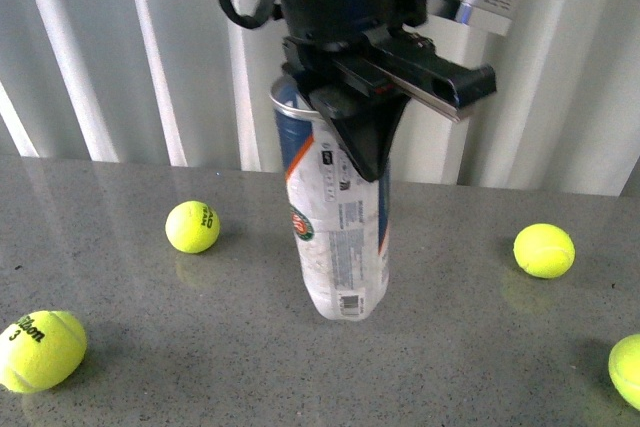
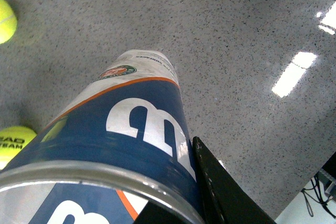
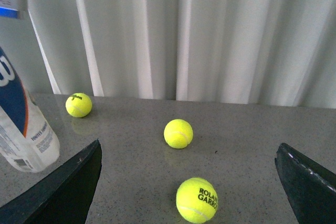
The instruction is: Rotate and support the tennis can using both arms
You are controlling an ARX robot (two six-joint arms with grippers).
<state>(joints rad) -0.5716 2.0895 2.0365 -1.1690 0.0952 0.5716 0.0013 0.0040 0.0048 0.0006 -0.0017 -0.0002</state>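
The tennis can point(image 1: 335, 237) is held tilted over the grey table, its base near the middle, clear tube with white and navy label and a silver rim on top. My left gripper point(image 1: 345, 117) comes down from above and is shut on the can's upper part. In the left wrist view the can point(image 2: 131, 124) fills the lower left of the frame, with one black finger point(image 2: 220, 187) pressed on its side. My right gripper point(image 3: 186, 182) is open and empty, with its fingers spread wide apart. The can point(image 3: 23, 129) shows at the edge of that view, apart from the fingers.
Several yellow tennis balls lie on the table: one left of the can point(image 1: 192, 226), one front left point(image 1: 40, 350), one right point(image 1: 544, 250), one at the right edge point(image 1: 627, 370). White curtains hang behind the table.
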